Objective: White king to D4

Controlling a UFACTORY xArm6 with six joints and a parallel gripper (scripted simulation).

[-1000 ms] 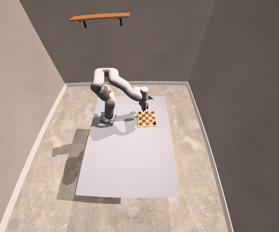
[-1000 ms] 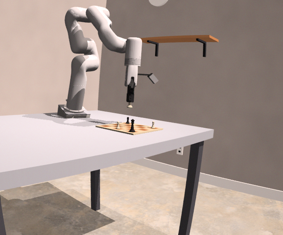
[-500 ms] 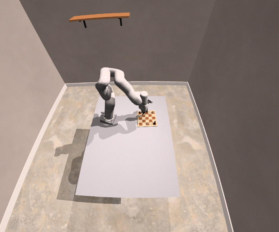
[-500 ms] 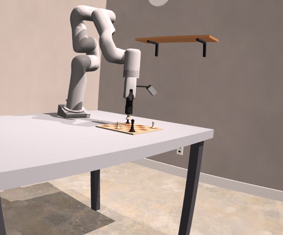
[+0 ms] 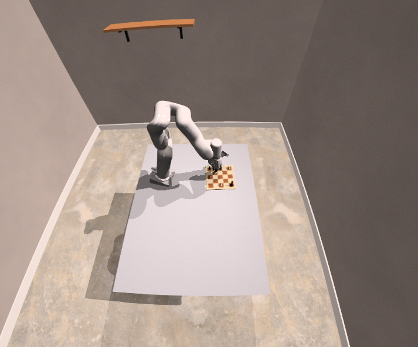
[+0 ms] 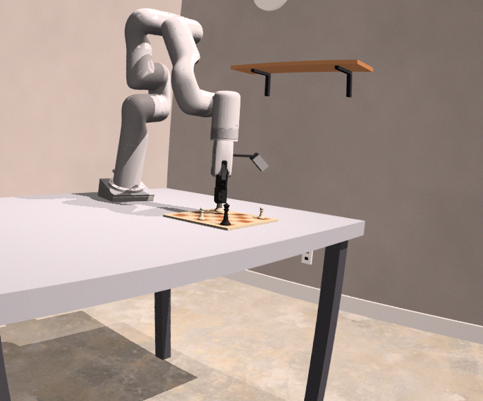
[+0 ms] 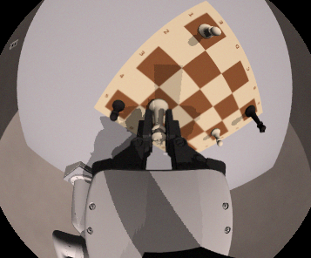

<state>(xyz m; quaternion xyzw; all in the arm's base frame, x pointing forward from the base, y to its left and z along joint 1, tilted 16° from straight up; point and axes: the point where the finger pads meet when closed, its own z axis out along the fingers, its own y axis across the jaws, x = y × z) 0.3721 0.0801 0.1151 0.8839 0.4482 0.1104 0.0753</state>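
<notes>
Item: black pawn (image 7: 117, 107), left corner of the board (image 7: 175, 30) in my wrist view. It stands upright, just beside my descent path.

Item: my tool (image 7: 156, 125), pinching the white king (image 7: 156, 113) by its upper body. The king hangs upright between the fingers, low over the board's near-left region, close to the black pawn. In the exterior view its base appears at or just above the board surface; I cannot tell whether it touches. I cannot read the edge letters well enough to confirm the square beneath as D4.

Handling note: I judge the step to be the set-down. I should lower straight, keep the king vertical, centre its base inside one square, then spread the fingers only when it bears weight, and lift straight up.

Item: white piece (image 7: 217, 133) and black piece (image 7: 253, 117), near right edge; another white piece (image 7: 207, 30), far corner. All well apart from me.

Open room: the middle squares hold no pieces; the tight side is left, toward the pawn. Bare desk (image 6: 82, 241) surrounds the board.
</notes>
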